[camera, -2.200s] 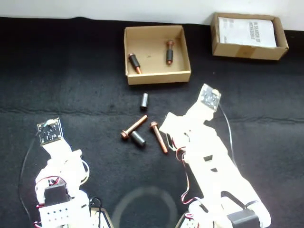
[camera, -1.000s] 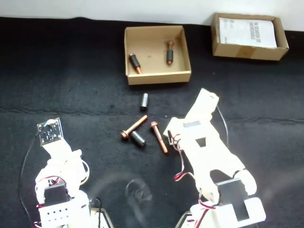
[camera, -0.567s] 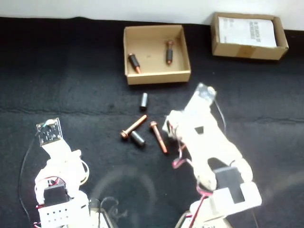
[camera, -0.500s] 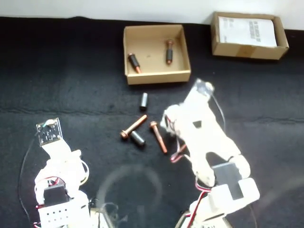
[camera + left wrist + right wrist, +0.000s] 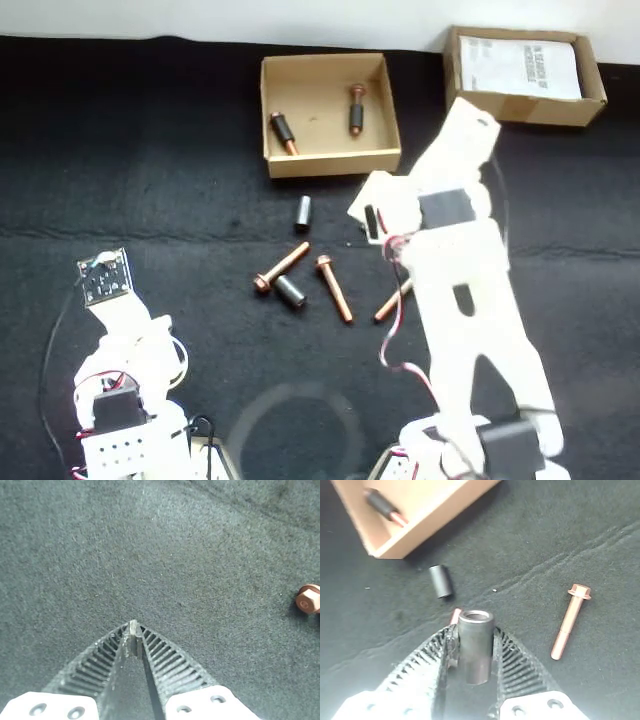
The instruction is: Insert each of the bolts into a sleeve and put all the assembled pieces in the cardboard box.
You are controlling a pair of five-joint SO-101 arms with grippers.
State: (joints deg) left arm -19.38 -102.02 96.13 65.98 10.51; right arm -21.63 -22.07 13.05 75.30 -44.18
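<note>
High view: three loose bolts (image 5: 335, 288) and two sleeves (image 5: 290, 291) lie on the counter (image 5: 150, 150) near the cardboard box (image 5: 335, 162).

Left wrist view: the left hand (image 5: 132, 630) is closed and empty.

Right wrist view: the right hand (image 5: 474, 632) grips a sleeve (image 5: 476, 652) upright. Next, I judge, the nearby bolt (image 5: 570, 620) must be fed into its bore.

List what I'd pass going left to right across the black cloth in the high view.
left arm → slanted bolt → middle bolt → third bolt, partly under the right arm → box holding a printed sheet
</note>
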